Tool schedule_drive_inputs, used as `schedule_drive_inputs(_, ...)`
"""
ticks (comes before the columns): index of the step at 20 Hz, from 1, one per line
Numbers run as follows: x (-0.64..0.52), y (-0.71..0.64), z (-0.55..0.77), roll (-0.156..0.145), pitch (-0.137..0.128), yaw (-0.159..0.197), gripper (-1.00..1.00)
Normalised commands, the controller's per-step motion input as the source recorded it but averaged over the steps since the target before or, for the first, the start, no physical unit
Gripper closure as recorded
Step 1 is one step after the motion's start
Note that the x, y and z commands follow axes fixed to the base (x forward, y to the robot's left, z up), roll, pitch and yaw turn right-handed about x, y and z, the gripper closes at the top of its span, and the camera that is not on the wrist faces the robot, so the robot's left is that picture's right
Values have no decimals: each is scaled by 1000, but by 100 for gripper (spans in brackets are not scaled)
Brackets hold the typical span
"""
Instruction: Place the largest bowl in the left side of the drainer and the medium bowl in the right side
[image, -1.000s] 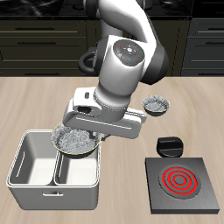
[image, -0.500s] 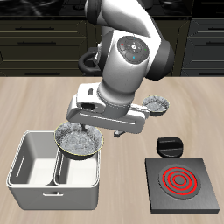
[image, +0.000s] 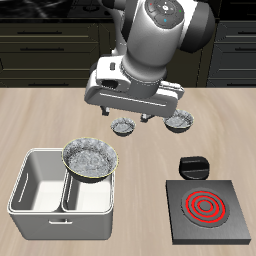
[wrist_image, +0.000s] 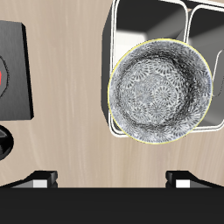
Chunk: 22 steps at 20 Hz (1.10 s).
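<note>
- The largest bowl (image: 90, 158) is seen resting in the drainer (image: 38, 205), in the compartment on the robot's left, nearer the hotplate (image: 206, 210). It sits tilted, its rim propped on the tub's edge, probably because it is nearly as wide as the compartment.
- The claw (image: 132, 112) is raised above the surface (image: 40, 120) with nothing held; its fingers (wrist_image: 39, 179) are spread apart, as seen in the wrist view.
- The medium bowl (image: 180, 121) stands far back on the surface, beside the smallest bowl (image: 123, 127), apart from the drainer.
- The other compartment is empty; judged from this, the medium bowl is to be fetched next.
</note>
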Motion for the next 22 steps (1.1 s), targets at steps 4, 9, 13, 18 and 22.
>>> schedule_drive_inputs(4,-623,-36,202,57,-80,-21,-100)
schedule_drive_inputs(9,-542,1,-68,87,-56,37,-100)
schedule_drive_inputs(13,-449,16,-80,61,-55,16,-100)
schedule_drive_inputs(18,-337,10,-84,103,-2,-2,-100)
schedule_drive_inputs(22,-508,-57,-80,13,-117,90,-100)
